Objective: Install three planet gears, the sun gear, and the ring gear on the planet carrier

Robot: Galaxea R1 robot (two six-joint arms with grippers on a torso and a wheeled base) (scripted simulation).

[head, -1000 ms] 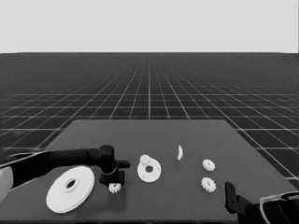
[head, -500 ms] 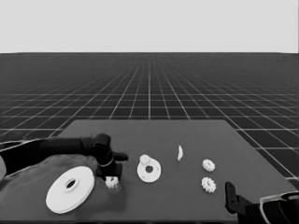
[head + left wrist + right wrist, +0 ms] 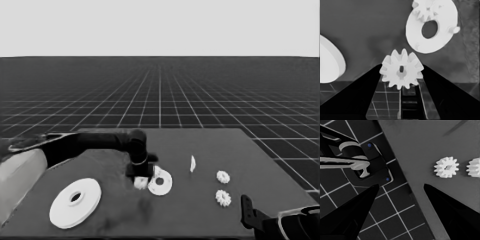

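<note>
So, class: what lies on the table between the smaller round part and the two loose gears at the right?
In the head view, a thin white piece lies between the smaller round part and the two gears.

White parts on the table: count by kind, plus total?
Round holed parts: 2 (smaller round part, larger round part)
Toothed gears: 4 (one in the left hand, one on the smaller round part, two loose)
Thin white piece: 1
Total: 7
</note>
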